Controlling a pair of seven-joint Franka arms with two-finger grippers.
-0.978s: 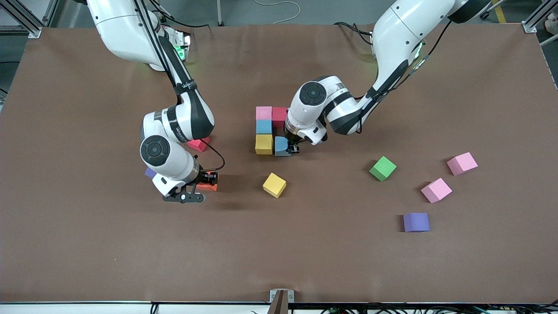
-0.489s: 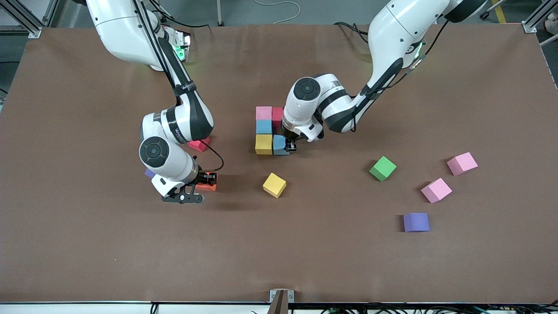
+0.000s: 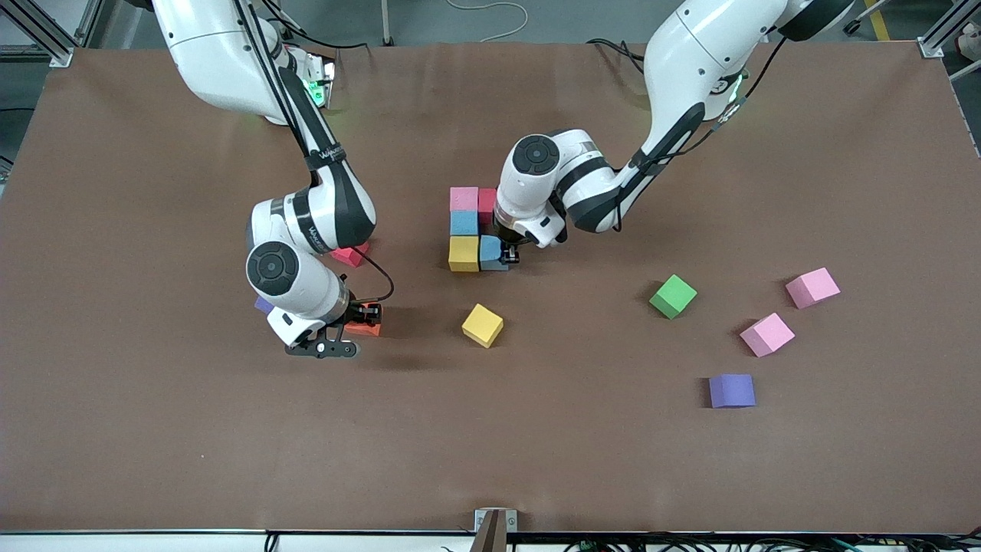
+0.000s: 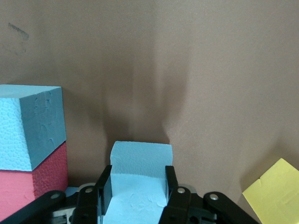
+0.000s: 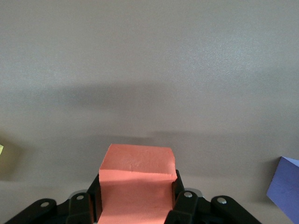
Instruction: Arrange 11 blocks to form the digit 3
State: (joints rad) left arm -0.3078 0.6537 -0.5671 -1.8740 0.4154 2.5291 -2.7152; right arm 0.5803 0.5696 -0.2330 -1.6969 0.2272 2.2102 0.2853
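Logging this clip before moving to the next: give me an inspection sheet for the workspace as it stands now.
Surface: brown table, bare between the blocks.
Job's things: partial digit of pink, red, light blue and yellow cubes; loose yellow block, green block, two pink blocks, purple block; a red block and another purple one partly hidden by the right arm.
Clutter: nothing seen.
Grippers: left pincer shut on the light blue block beside the digit's yellow cube; right pincer shut on the orange block.
Cables: on the floor past the table.
Surroundings: metal frame posts at the corners.
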